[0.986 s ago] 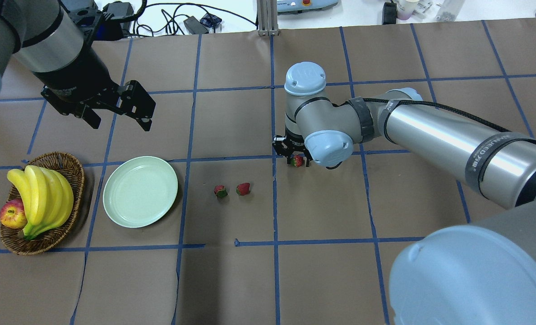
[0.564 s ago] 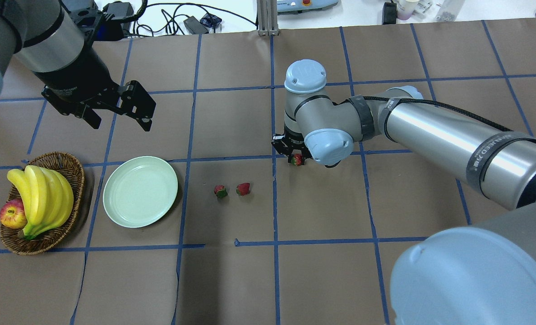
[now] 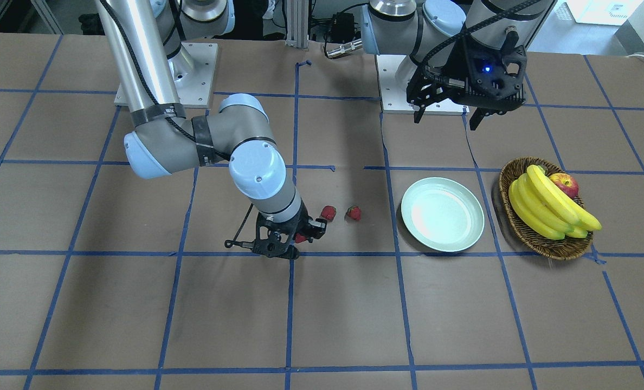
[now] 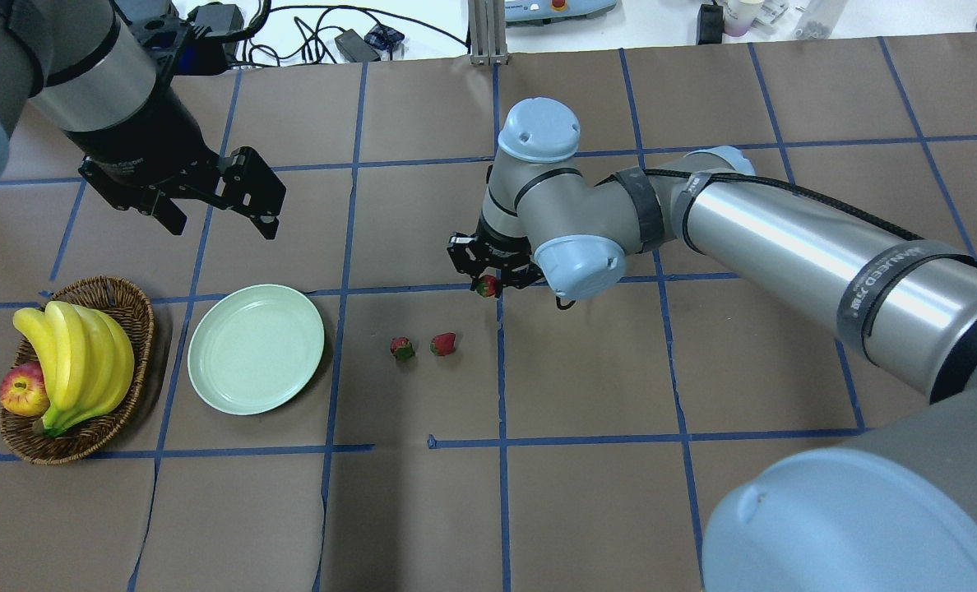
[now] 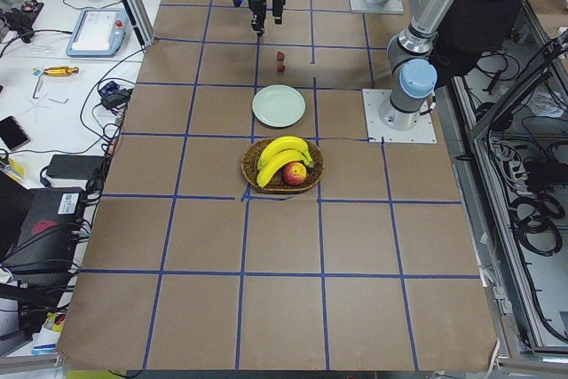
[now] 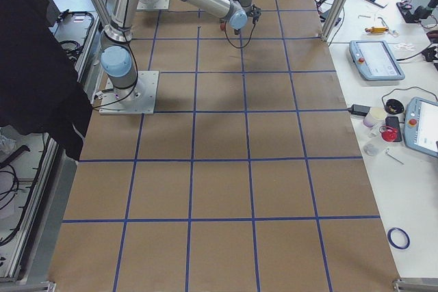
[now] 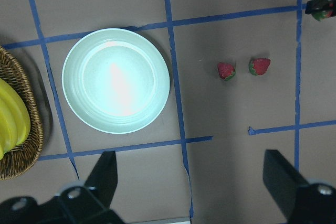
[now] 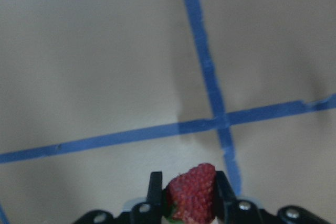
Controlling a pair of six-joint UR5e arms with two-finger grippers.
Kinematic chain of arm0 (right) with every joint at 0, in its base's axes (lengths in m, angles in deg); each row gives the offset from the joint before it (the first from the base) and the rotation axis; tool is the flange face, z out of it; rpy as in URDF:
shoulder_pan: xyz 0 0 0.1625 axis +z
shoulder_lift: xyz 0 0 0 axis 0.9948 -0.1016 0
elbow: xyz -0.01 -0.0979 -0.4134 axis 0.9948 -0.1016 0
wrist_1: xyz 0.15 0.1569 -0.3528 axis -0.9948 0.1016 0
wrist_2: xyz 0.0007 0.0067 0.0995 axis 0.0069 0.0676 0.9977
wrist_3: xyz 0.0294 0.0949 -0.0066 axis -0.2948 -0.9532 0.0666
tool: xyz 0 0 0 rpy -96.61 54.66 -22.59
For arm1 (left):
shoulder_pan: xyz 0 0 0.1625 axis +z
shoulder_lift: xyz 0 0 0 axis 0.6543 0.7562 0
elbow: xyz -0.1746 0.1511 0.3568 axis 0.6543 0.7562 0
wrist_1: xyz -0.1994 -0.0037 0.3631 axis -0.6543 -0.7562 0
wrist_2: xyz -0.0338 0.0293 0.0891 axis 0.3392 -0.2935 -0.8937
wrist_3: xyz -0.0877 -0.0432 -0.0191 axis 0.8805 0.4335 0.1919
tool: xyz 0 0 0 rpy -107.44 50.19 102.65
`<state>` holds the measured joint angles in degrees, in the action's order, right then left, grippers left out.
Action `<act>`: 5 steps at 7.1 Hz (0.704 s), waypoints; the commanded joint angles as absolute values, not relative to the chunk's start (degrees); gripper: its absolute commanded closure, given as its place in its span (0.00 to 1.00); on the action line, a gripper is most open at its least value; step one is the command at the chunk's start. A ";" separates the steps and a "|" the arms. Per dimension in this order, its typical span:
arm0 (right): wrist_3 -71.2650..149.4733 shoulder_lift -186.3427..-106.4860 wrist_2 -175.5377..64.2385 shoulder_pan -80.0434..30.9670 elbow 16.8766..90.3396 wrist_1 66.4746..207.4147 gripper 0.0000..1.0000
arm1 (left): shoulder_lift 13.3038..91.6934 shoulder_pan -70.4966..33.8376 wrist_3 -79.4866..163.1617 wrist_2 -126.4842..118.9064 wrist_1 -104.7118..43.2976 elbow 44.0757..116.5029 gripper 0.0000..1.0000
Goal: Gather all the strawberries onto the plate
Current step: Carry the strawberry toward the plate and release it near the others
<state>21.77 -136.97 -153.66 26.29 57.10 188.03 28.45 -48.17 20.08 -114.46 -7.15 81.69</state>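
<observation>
My right gripper (image 4: 488, 285) is shut on a strawberry (image 8: 192, 192) and holds it just above the table, near a blue tape crossing; the berry also shows in the overhead view (image 4: 488, 286) and the front view (image 3: 301, 238). Two more strawberries (image 4: 403, 348) (image 4: 443, 344) lie on the table between that gripper and the plate (image 4: 256, 348); they also show in the left wrist view (image 7: 226, 70) (image 7: 260, 66). The pale mint plate (image 7: 116, 81) holds nothing. My left gripper (image 4: 217, 218) is open and empty, high above the table behind the plate.
A brown wicker basket (image 4: 118, 296) with bananas (image 4: 81, 358) and a red apple (image 4: 23, 390) stands left of the plate. Blue tape lines cross the brown paper table. Cables and devices lie along the far edge.
My right gripper, with the strawberry in it, has moved left toward the plate, across the tape line. The left arm has not moved.
</observation>
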 commanded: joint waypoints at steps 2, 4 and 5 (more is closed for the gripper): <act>16.06 -133.92 -148.12 31.92 52.90 189.05 1.00 | 28.42 -48.17 20.08 -114.44 -7.15 81.69 0.00; 16.05 -133.03 -148.19 33.34 55.08 188.96 1.00 | 28.42 -48.17 20.08 -114.44 -7.15 81.78 0.00; 16.14 -133.38 -148.54 33.34 56.23 189.39 0.89 | 28.42 -48.17 20.08 -114.44 -7.15 81.69 0.00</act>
